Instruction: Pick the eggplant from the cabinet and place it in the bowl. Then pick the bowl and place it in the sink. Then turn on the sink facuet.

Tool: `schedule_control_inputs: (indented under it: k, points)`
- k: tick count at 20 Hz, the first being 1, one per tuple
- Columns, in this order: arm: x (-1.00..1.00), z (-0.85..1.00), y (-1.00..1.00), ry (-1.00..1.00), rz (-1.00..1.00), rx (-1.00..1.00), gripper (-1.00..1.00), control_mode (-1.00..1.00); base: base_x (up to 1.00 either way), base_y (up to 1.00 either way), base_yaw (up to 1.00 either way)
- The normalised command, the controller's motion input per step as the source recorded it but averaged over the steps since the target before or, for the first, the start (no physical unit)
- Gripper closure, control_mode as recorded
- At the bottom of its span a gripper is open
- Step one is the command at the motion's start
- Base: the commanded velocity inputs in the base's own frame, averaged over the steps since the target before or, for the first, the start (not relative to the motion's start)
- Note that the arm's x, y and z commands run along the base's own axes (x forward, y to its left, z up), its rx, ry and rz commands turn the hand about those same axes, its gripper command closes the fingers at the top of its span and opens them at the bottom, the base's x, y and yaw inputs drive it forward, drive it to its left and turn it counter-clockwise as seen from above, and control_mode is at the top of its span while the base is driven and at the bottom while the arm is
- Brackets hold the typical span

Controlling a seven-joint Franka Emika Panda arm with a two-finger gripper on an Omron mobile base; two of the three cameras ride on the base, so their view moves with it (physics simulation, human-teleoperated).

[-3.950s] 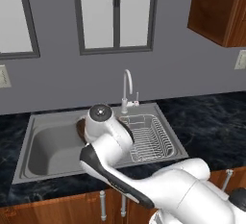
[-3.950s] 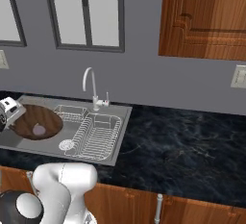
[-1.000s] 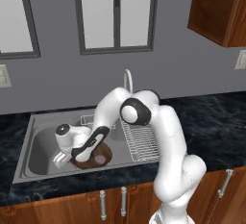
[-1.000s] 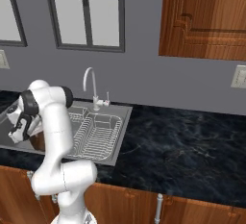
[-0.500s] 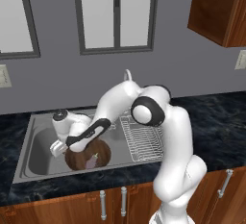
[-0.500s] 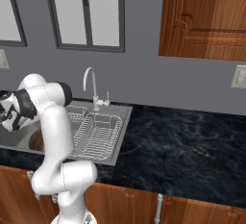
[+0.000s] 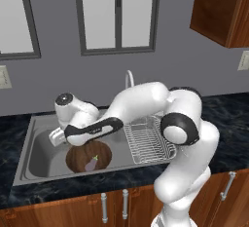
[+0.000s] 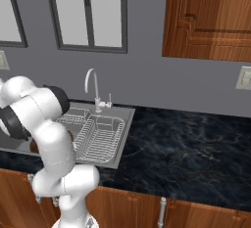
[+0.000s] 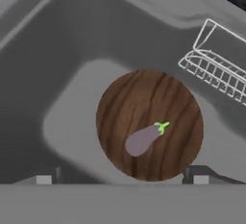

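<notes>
The dark brown wooden bowl [image 7: 88, 154] rests on the floor of the grey sink [image 7: 41, 150], left of the wire rack. Inside it lies the small purple eggplant [image 7: 91, 163] with its green cap. My gripper [image 7: 57, 137] hangs a little above the basin, up and left of the bowl, open and holding nothing. In the hand view the bowl [image 9: 149, 107] and eggplant [image 9: 143, 140] lie straight below, between the widely spread fingertips [image 9: 43, 180]. The silver faucet [image 8: 93, 87] stands behind the sink. The cabinet [image 8: 211, 16] hangs at the upper right, its door closed.
A wire dish rack [image 7: 148, 141] fills the sink's right side. Black stone counter [image 8: 196, 148] stretches to the right. Windows sit in the grey wall behind the faucet. My own arm arches over the rack and basin.
The gripper has let go of the bowl, opened wide, and risen up and to the left. The bowl with the eggplant stays on the sink floor.
</notes>
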Motion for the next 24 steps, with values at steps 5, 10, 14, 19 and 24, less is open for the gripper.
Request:
schedule_control_inputs:
  k: [5, 10, 14, 19, 24]
  points:
    - [-0.84, 1.0, -0.4, -0.05, -0.08, 0.06, -1.0, -1.0, 0.0, 0.0, 0.0]
    - [-0.76, 1.0, -0.57, -0.02, -0.09, 0.08, -1.0, -1.0, 0.0, 0.0, 0.0]
    - [-0.68, 1.0, -0.79, 0.0, -0.11, 0.14, -1.0, -1.0, 0.0, 0.0, 0.0]
    - [-0.61, 0.85, -0.81, 0.0, -0.14, 0.12, -1.0, -1.0, 0.0, 0.0, 0.0]
    - [-0.16, -0.01, 0.04, 0.11, -0.05, 0.02, -1.0, -1.0, 0.0, 0.0, 0.0]
